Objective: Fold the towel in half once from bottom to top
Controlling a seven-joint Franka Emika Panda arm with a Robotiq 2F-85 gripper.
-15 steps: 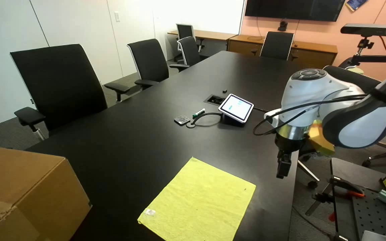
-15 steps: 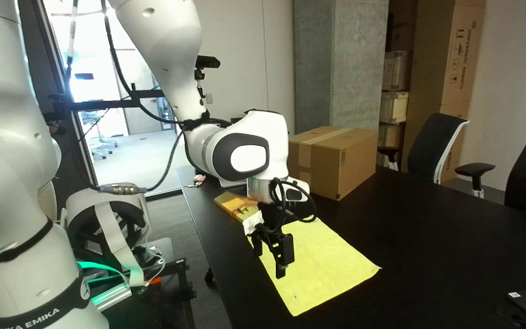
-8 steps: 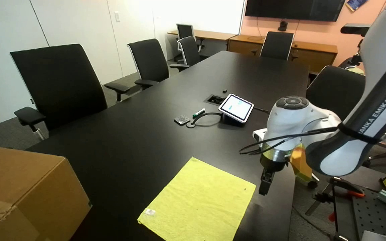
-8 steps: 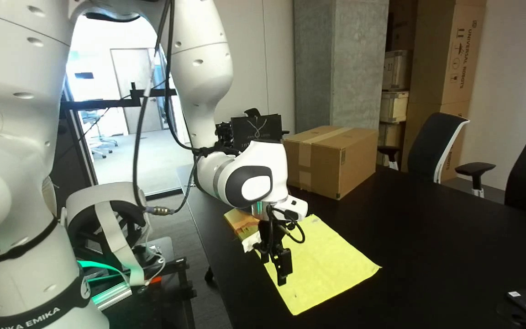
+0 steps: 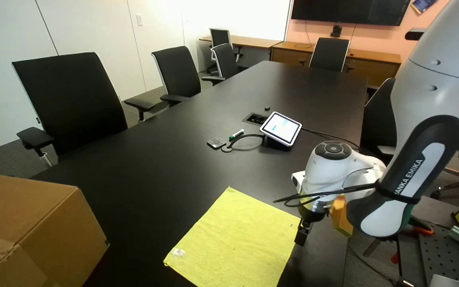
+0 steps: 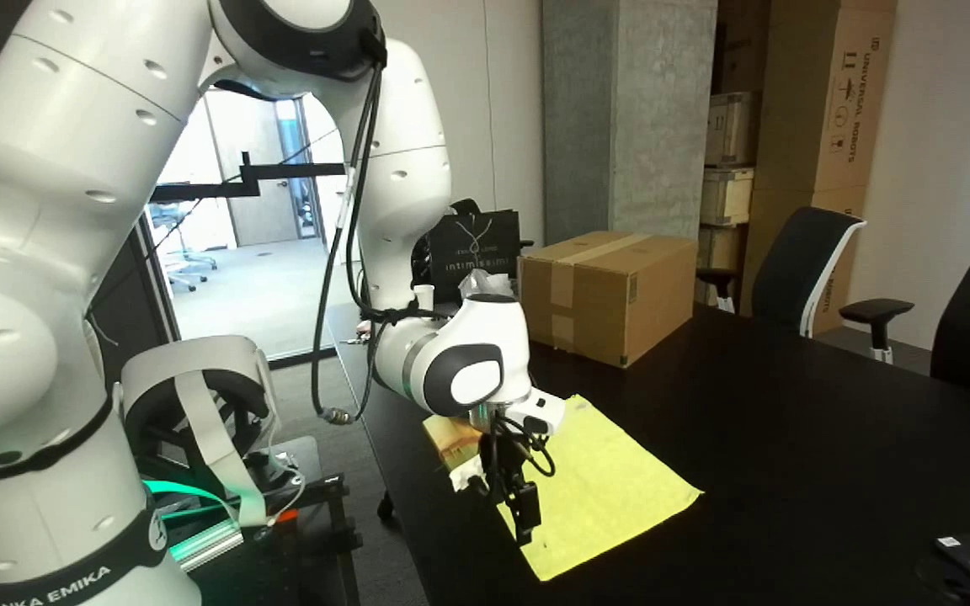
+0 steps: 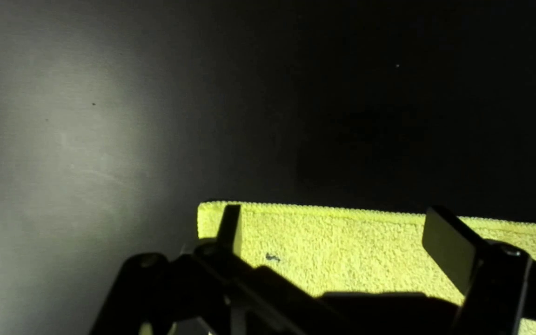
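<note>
The towel (image 5: 237, 239) lies flat and unfolded on the worktop (image 5: 153, 187), low in the middle of the frame in an exterior view and running off its bottom edge. The claw (image 7: 333, 218) hangs by the towel's right-hand edge there, released, its fingers (image 7: 227, 230) well apart and nothing pinched between them; from where I stand I can't tell whether the tips touch the cloth. In the wrist view they line up along the hem, the left one just inside a corner, with a small dark fleck (image 7: 272, 257) beside it.

I'd call this the reach for the first grip, the whole fold being left to do. Best come straight down, slowly, until both tips press lightly on the cloth, then draw them together so it gathers into a ridge: too high and they'd likely skim off, too hard and they'd jam on the worktop. With the grip so near one corner, the edge's other end will probably lag, so carry it low and square it up before letting go.
</note>
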